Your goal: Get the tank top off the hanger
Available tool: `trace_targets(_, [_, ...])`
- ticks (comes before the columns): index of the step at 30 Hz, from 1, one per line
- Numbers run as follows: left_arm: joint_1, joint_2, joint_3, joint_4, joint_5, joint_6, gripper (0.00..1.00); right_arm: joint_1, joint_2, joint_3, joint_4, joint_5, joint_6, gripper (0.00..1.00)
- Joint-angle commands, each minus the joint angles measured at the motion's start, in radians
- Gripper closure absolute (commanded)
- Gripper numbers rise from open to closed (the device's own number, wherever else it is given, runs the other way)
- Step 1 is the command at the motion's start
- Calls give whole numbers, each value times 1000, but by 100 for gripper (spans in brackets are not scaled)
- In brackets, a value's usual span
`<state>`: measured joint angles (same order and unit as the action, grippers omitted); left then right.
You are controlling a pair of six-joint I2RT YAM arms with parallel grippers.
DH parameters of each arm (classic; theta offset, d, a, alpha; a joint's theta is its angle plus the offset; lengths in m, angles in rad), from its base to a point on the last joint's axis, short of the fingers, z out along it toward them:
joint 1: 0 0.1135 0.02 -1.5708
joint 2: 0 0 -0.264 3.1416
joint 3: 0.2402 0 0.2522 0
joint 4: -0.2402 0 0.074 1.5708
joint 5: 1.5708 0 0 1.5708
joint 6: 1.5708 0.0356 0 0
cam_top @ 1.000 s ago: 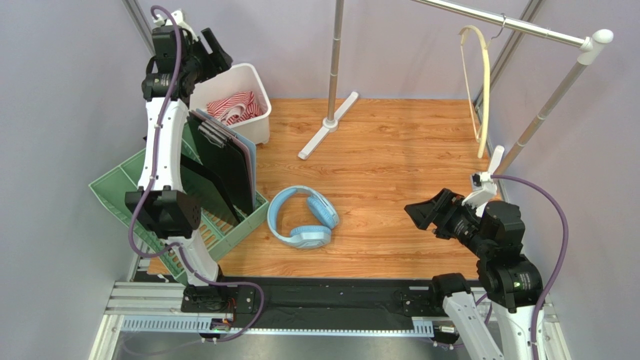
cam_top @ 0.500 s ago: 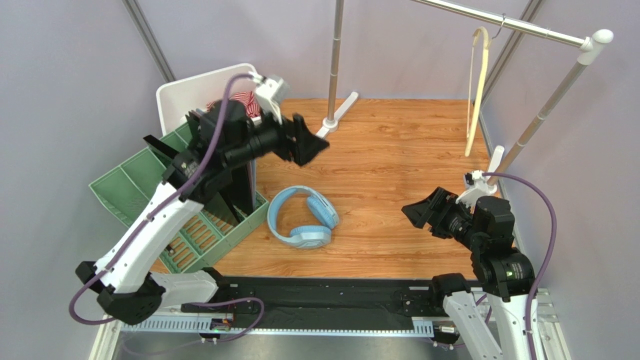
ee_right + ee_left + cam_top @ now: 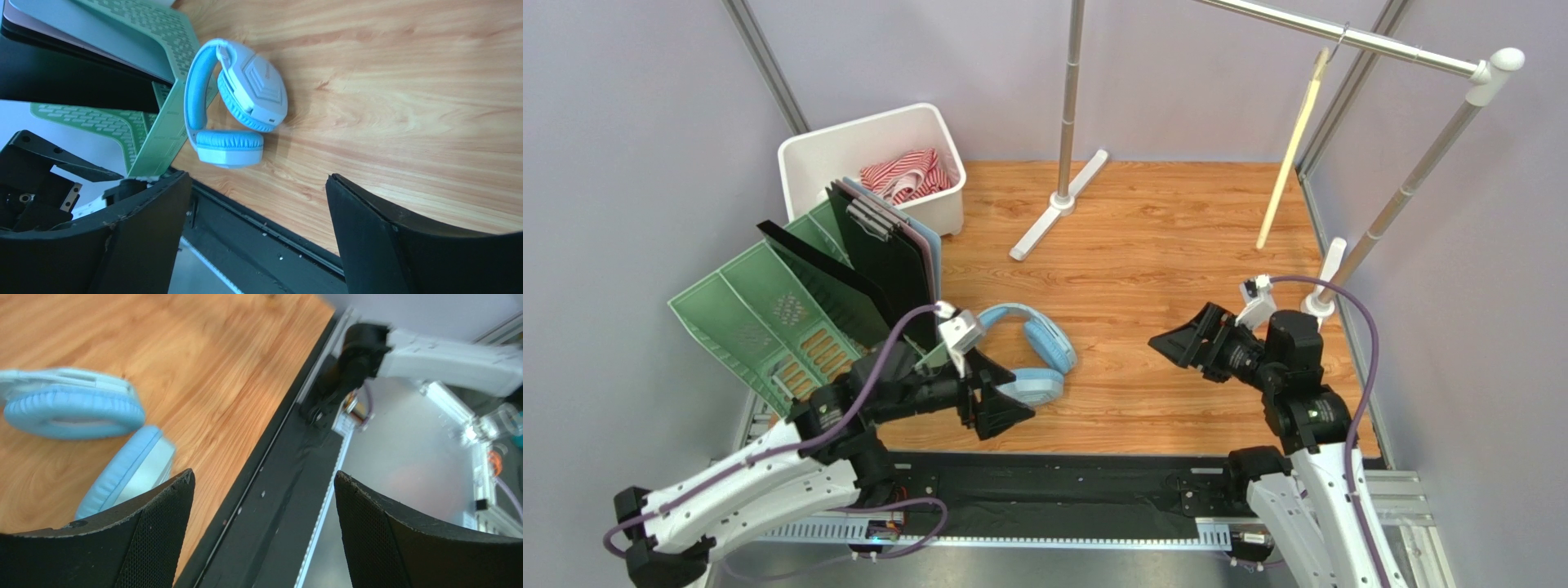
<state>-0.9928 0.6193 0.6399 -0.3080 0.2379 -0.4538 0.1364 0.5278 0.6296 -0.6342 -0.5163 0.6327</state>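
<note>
While the tank top [image 3: 909, 175] lies bunched in the white bin [image 3: 803, 148] at eleven o'clock, the bare hanger [image 3: 1286, 159] hangs from the rail [image 3: 1382, 44] at one o'clock; left gripper [image 3: 1005, 395] and right gripper [image 3: 1179, 342] both show jaws apart, empty.

- The wooden table [image 3: 1161, 245] has a warm plank grain, and a black strip [image 3: 1063, 472] runs along its near edge.
- A white bin [image 3: 946, 211] stands in the far left corner.
- Just in front of it sits a green file rack [image 3: 744, 306] holding dark flat boards [image 3: 891, 263] on edge.
- Light blue headphones [image 3: 1020, 355] lie flat near the front, just beside the rack.
- The clothes rack's white foot [image 3: 1059, 206] rests at the back centre, and a second foot [image 3: 1329, 272] sits at the right edge.
</note>
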Motion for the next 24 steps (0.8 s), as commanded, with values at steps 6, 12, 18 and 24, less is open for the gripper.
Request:
trace_targets(6, [-3, -412, -313, 201, -6, -184, 12, 3, -87, -326, 491, -197, 197, 3])
trace_targets(12, [-3, -697, -489, 215, -5, -295, 12, 3, -233, -557, 684, -212, 324, 0])
trace_targets(18, [-3, -661, -560, 302, 55, -345, 13, 5, -477, -697, 656, -182, 380, 0])
trace_targets(24, [-3, -748, -631, 302, 54, -396, 13, 5, -568, -705, 444, -131, 296, 0])
